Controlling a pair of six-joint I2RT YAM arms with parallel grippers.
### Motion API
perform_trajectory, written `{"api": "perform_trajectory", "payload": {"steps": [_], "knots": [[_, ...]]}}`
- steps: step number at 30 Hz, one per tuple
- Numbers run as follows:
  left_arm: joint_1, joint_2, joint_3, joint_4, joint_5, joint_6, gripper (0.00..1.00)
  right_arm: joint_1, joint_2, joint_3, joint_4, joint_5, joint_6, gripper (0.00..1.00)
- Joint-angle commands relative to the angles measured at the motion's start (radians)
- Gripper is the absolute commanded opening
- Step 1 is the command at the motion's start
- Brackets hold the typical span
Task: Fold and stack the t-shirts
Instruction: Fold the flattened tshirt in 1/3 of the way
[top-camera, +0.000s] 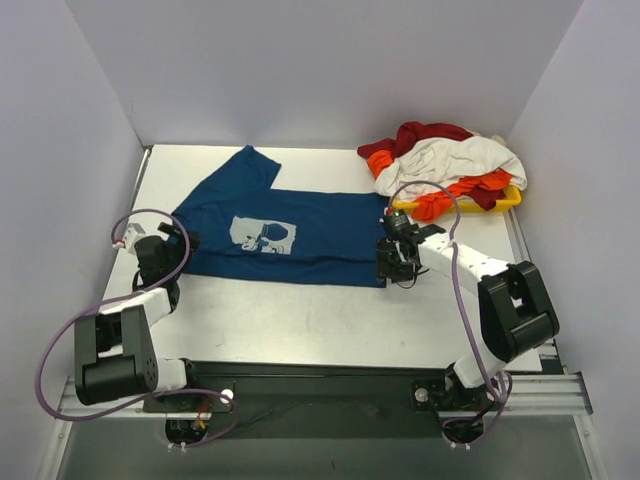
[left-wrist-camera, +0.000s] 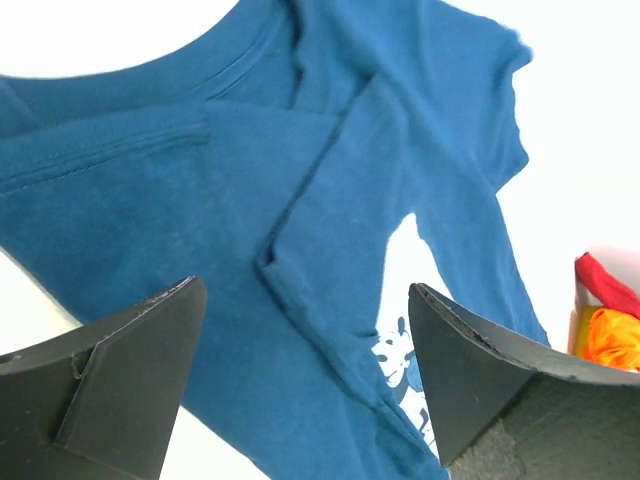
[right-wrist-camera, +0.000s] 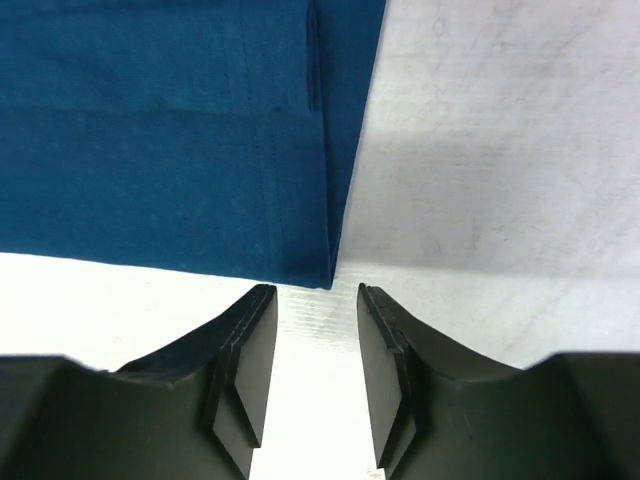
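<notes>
Black fingers fill the bottom of both wrist views, and the right gripper (right-wrist-camera: 315, 295) is the one to watch: its jaws stand a little apart with nothing between them, tips just short of the hem corner of the blue t-shirt (top-camera: 330, 235). That shirt lies partly folded across the middle of the top view, print up, collar end toward the left of the frame. Over there the left gripper (left-wrist-camera: 303, 290) hovers wide open above the shoulder area, holding nothing. The step looks like taking hold of both ends for a fold, so the right one wants to slide forward until the corner sits well inside the jaws, past the stitched hem, before pinching. The left should pick the true outer edge, not the loose flap of cloth doubled over beneath it. Lifting both ends evenly should keep the fold straight. Underneath, the worktop (top-camera: 300, 320) is white and faintly scuffed; plain pale walls (top-camera: 330, 70) box it in. Upper right, more t-shirts (top-camera: 445, 160) in red, white and orange heap over a yellow tray (top-camera: 505, 203).
</notes>
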Motion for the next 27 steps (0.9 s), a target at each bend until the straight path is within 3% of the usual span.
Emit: {"api": "perform_trajectory", "payload": {"steps": [1,7,16,27], "knots": [[-0.042,-0.114,0.013,-0.066,-0.095,0.085,0.93,-0.014,-0.047,0.067,-0.033,0.009,-0.004,0.41],[-0.141,-0.197,0.04,-0.134,-0.221,0.205,0.88,-0.066,0.027,0.187,-0.033,-0.06,-0.042,0.47],[-0.167,-0.13,0.086,-0.145,-0.216,0.262,0.8,-0.134,0.191,0.284,-0.02,-0.169,-0.073,0.34],[-0.183,-0.009,0.142,-0.154,-0.218,0.279,0.77,-0.149,0.241,0.298,-0.006,-0.2,-0.08,0.32]]}}
